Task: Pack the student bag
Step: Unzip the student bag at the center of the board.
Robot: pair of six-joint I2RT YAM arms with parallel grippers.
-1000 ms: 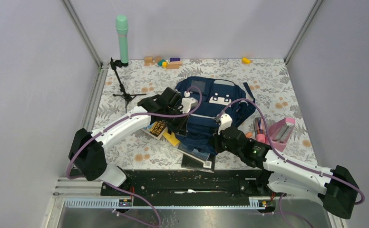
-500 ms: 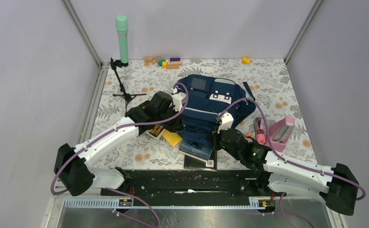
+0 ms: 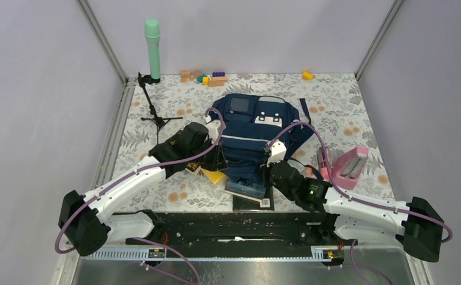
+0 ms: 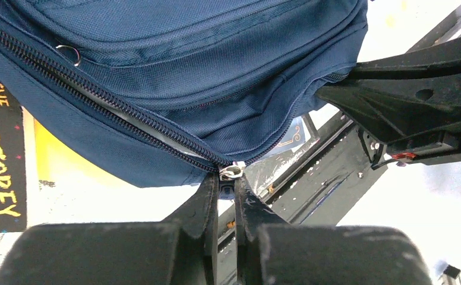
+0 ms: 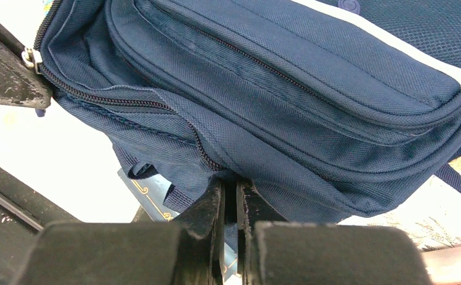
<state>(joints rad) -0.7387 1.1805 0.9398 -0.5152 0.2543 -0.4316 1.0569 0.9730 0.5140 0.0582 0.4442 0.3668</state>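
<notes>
The student bag [image 3: 255, 133], navy with pale stripes, lies in the middle of the table. My left gripper [image 3: 218, 159] is at its near left corner, shut on the silver zipper pull [image 4: 231, 172] at the end of the main zipper. My right gripper [image 3: 270, 173] is at the bag's near edge, shut on a fold of its navy fabric [image 5: 231, 178]. In the right wrist view the left gripper's fingertip [image 5: 8, 80] holds the zipper pull [image 5: 29, 57] at the upper left. The bag's inside is hidden.
A black book with yellow lettering [image 3: 193, 166] and a yellow book [image 3: 214, 176] lie left of the bag. A blue book [image 3: 246, 190] sticks out under its near edge. A pink pencil case [image 3: 350, 166] sits to the right. A tripod with a green cylinder [image 3: 152, 47] and toy blocks [image 3: 207, 77] stand at the back.
My left gripper has risen slightly at the bag's near left corner. The bag has stayed in about the same place. The right gripper has risen slightly.
</notes>
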